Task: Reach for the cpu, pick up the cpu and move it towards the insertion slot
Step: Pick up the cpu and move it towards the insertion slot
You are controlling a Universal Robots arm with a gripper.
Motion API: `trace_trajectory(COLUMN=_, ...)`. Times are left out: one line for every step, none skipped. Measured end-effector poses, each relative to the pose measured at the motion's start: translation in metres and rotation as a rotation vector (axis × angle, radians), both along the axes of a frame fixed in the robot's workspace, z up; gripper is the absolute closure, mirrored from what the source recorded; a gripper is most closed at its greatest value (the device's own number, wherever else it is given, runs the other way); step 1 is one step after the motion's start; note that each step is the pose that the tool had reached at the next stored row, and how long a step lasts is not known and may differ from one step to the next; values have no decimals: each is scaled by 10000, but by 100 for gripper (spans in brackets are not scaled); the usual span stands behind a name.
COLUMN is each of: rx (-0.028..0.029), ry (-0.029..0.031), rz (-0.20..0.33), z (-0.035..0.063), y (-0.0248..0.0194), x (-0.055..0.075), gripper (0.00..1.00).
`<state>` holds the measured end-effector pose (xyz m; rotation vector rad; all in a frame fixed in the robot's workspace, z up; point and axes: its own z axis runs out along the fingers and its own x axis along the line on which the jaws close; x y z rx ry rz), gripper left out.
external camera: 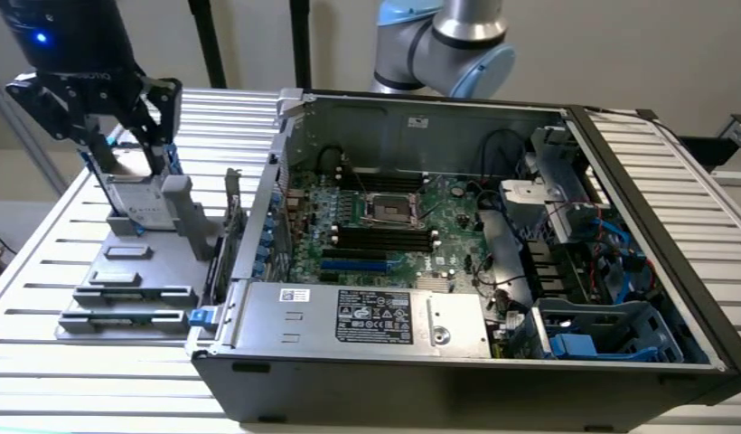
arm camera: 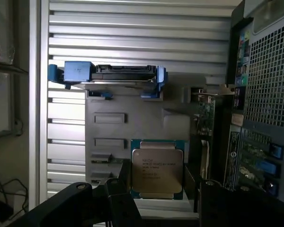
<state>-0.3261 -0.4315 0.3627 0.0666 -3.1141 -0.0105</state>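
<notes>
The cpu is a small silver-topped square chip held flat in my gripper over the grey parts holder. My gripper is closed on it, with one dark finger on each side of the chip. In the exterior view the gripper sits high over the holder at the exterior view's left, outside the computer case. The insertion slot, a shiny metal frame with a dark centre, lies on the green board inside the open case.
An upright silver hard drive in a blue bracket stands at the holder's far end, close under the gripper. The open case wall rises between holder and board. Black memory slots, cables and a power supply surround the socket.
</notes>
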Motion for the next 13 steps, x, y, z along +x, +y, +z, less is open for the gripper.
trace_trajectory(rx=2, ry=1, rz=0, z=16, y=1, x=42, gripper=46)
trace_trajectory(rx=3, ry=3, rz=0, z=32, y=1, x=85, gripper=46)
trace_trajectory(rx=6, ry=4, rz=1, z=49, y=1, x=132, gripper=46)
trace_trajectory(rx=8, ry=6, rz=2, z=64, y=1, x=173, gripper=46)
trace_trajectory(rx=10, ry=8, rz=3, z=80, y=1, x=217, gripper=46)
trace_trajectory(rx=12, ry=10, rz=2, z=96, y=1, x=258, gripper=46)
trace_trajectory(rx=14, ry=11, rz=2, z=111, y=2, x=300, gripper=46)
trace_trajectory(rx=16, ry=13, rz=3, z=126, y=2, x=341, gripper=46)
trace_trajectory(rx=18, ry=14, rz=4, z=141, y=2, x=383, gripper=46)
trace_trajectory(rx=22, ry=16, rz=6, z=153, y=2, x=425, gripper=46)
trace_trajectory(rx=31, ry=17, rz=7, z=160, y=2, x=469, gripper=46)
trace_trajectory(rx=48, ry=16, rz=7, z=163, y=2, x=510, gripper=46)
trace_trajectory(rx=70, ry=17, rz=9, z=165, y=2, x=553, gripper=46)
